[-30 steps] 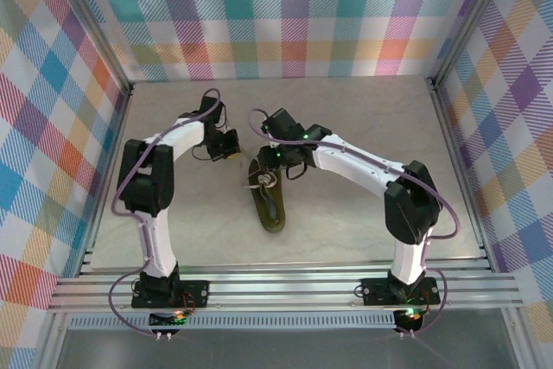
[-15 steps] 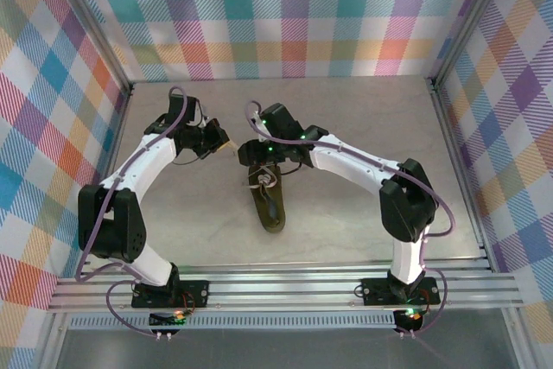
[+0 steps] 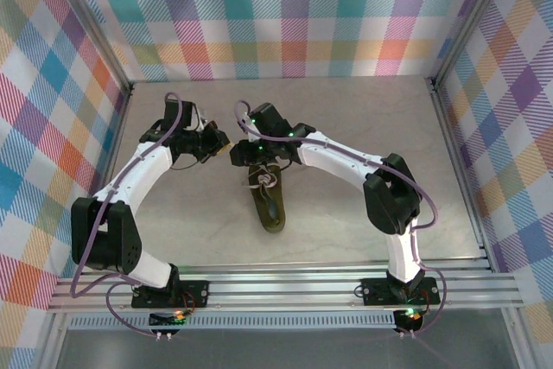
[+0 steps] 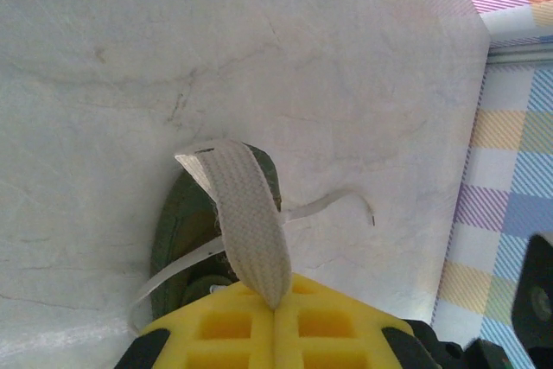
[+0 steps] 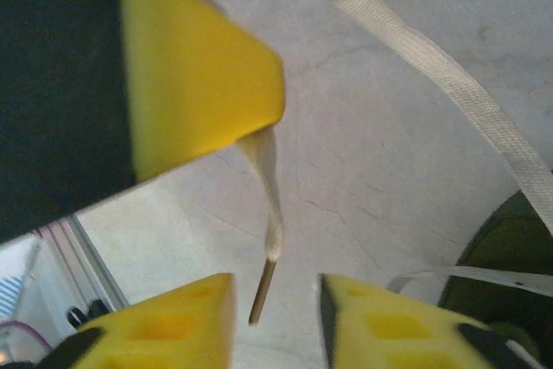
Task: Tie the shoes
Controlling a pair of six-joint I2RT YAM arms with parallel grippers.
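Note:
The dark olive shoe (image 3: 271,207) lies in the middle of the table, its cream laces (image 3: 263,181) bunched on its upper. My left gripper (image 3: 222,146) hovers just left of the shoe's far end. Its yellow pads (image 4: 275,307) are shut on a flat lace (image 4: 251,222) rising from the shoe (image 4: 175,224). My right gripper (image 3: 238,155) faces it, almost touching. In the right wrist view, the lace end (image 5: 270,205) hangs from the left pad (image 5: 194,66). Its brown tip (image 5: 262,293) dangles in the gap of my open right gripper (image 5: 276,317), touching neither finger.
A second lace strand (image 5: 449,75) runs taut across the grey table (image 3: 363,118) to the shoe (image 5: 510,248). Plaid walls (image 3: 285,15) enclose three sides. An aluminium rail (image 3: 285,287) carrying both arm bases runs along the near edge.
My left arm has swung its elbow out to the left, gripper staying shut on the lace. The right gripper has slid left up to the left gripper, and its jaws are open as before.

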